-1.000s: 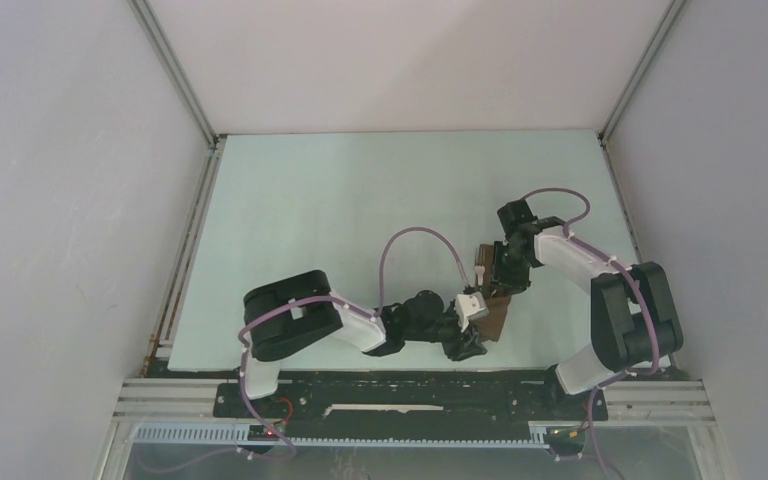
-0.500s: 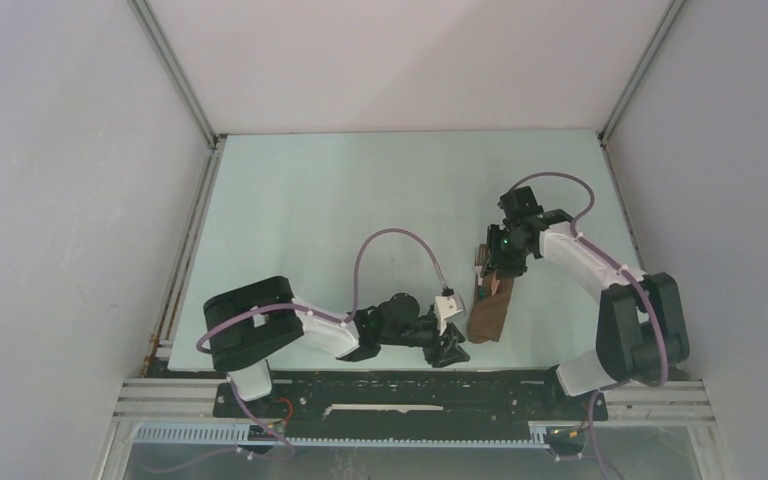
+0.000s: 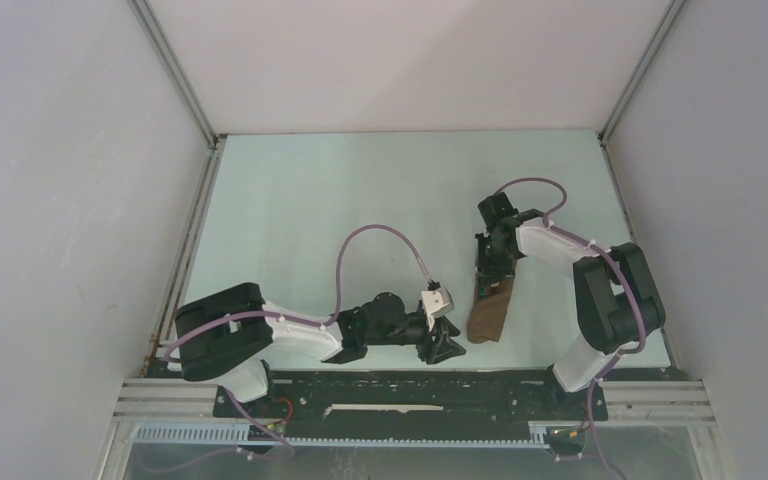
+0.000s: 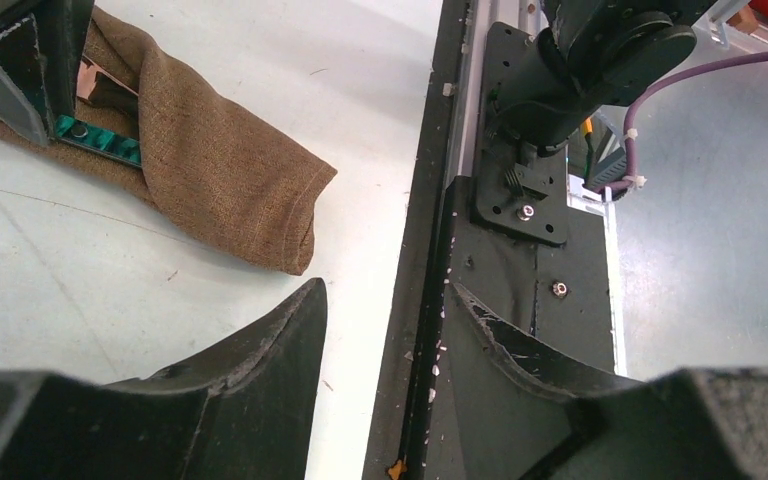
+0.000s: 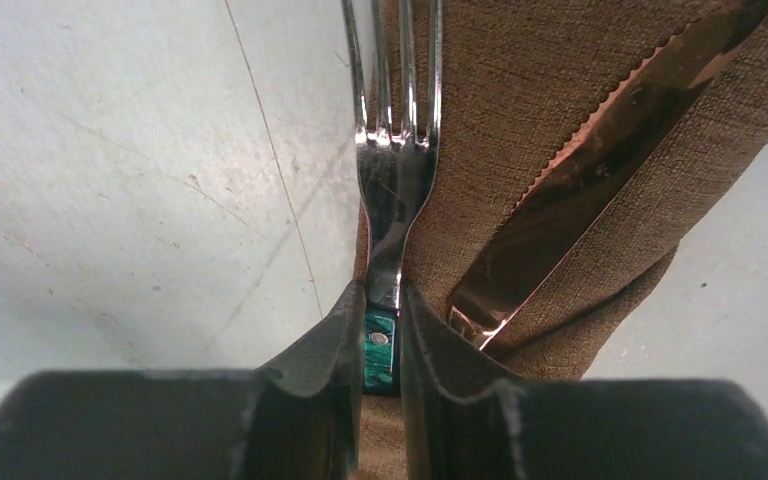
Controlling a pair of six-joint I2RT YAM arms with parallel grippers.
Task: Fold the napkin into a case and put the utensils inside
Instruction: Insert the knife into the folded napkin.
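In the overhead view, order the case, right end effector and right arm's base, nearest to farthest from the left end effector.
1. The case, just right of the left end effector.
2. The right end effector, farther back at the case's far end, gripping the fork.
3. The right arm's base, far right at the near edge.

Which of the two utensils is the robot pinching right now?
The fork: the right gripper is shut on its green handle. The copper knife lies beside it on the napkin, ungripped.
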